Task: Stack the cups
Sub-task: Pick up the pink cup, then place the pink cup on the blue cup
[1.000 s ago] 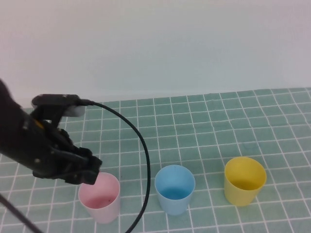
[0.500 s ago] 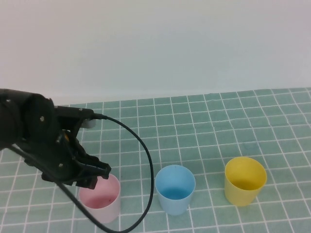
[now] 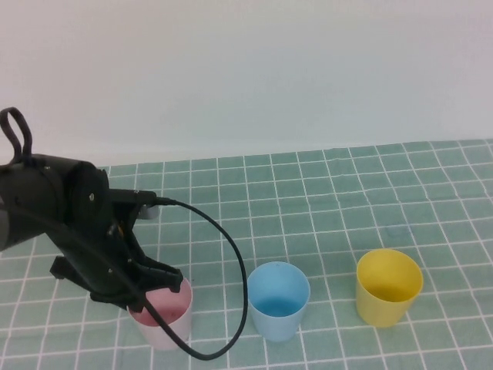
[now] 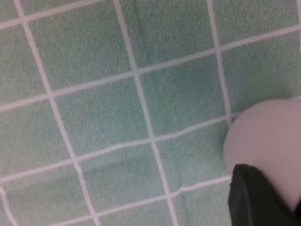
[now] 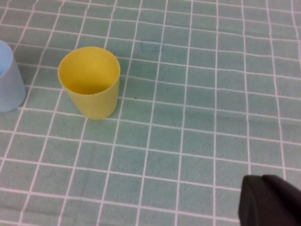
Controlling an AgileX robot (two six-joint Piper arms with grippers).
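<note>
Three cups stand upright in a row on the green checked cloth: pale pink [image 3: 166, 317] on the left, light blue [image 3: 277, 301] in the middle, yellow [image 3: 387, 287] on the right. My left gripper [image 3: 158, 281] is low over the pink cup's far-left rim and hides part of it. In the left wrist view a black part of that gripper [image 4: 258, 197] lies against the pink cup's outer wall [image 4: 268, 141]. My right gripper [image 5: 270, 200] is out of the high view. Its wrist view shows the yellow cup [image 5: 91, 82] and the blue cup's edge [image 5: 7, 77] some way off.
A black cable [image 3: 231, 247] loops from the left arm down past the pink cup, close to the blue cup. A white wall rises behind the cloth [image 3: 323, 200]. Bare cloth lies behind the cups and to the right of the yellow one.
The left arm has swung right and lower, bringing its gripper from beside the pink cup's left rim to over the rim. The cups have not moved.
</note>
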